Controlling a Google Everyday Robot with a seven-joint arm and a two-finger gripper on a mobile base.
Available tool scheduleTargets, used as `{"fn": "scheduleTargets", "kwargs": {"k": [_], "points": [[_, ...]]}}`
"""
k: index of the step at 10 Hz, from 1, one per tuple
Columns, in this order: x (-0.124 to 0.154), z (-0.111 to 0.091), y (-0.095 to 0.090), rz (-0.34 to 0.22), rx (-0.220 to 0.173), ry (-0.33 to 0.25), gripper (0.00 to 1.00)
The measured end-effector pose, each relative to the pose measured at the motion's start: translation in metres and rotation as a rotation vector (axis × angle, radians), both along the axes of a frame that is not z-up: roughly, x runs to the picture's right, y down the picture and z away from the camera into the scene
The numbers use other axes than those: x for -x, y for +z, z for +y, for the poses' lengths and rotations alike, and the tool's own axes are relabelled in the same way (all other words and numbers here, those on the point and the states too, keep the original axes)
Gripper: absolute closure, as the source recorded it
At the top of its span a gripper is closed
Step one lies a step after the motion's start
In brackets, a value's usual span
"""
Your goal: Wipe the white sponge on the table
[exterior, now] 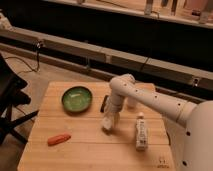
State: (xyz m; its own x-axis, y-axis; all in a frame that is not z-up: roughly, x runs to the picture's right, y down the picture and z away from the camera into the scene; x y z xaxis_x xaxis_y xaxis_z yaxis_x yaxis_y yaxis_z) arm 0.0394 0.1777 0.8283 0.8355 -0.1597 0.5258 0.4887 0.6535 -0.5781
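The white sponge (107, 125) is a small off-white block at the tip of my gripper (109, 120), pressed down on the middle of the wooden table (85, 150). The gripper points straight down from the white arm (150, 100), which reaches in from the right, and is shut on the sponge. The sponge lies between the green bowl (76, 98) and the white bottle (141, 131).
A black block (104, 103) lies just behind the gripper, beside the bowl. An orange carrot-like piece (59, 139) lies front left. A small dark mark (161, 161) sits near the front right corner. A dark chair (10, 100) stands left of the table.
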Motion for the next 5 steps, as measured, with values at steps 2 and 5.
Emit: {"fn": "scheduleTargets", "kwargs": {"k": [2,5], "points": [[0.003,-0.001,0.0,0.004,-0.002,0.005,0.94],[0.009,-0.01,0.009,0.001,-0.007,-0.001,0.94]]}}
